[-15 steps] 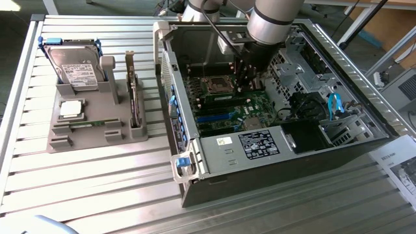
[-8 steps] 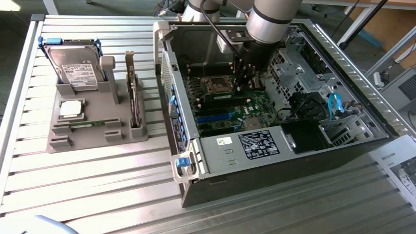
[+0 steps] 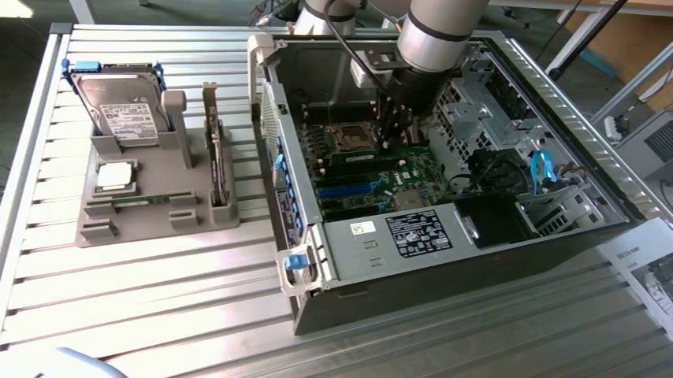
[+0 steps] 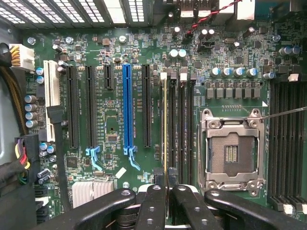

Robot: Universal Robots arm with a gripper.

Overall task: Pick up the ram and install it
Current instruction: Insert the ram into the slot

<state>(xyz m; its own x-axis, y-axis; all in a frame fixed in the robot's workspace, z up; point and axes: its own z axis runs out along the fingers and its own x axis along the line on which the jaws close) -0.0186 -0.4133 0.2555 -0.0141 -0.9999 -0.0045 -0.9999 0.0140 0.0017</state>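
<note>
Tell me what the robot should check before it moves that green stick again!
1. Memory stick pinched between the fingers: ok.
2. Stick running the same way as the long black slots: ok.
3. Stick pushed all the way into a slot: cannot tell.
4. Clips at the slot ends open: cannot tell.
5. Cables well away from the stick: ok.

The exterior camera stands off the arm, high and far, looking obliquely down on the table (image 3: 158, 299) and the open computer case (image 3: 442, 276). The wrist camera rides above the gripper (image 4: 165, 189), facing straight down, close over the motherboard (image 4: 110, 129), the ram (image 4: 165, 124) edge-on between its fingers. Both views share the motherboard and processor socket (image 4: 231, 152).
</note>
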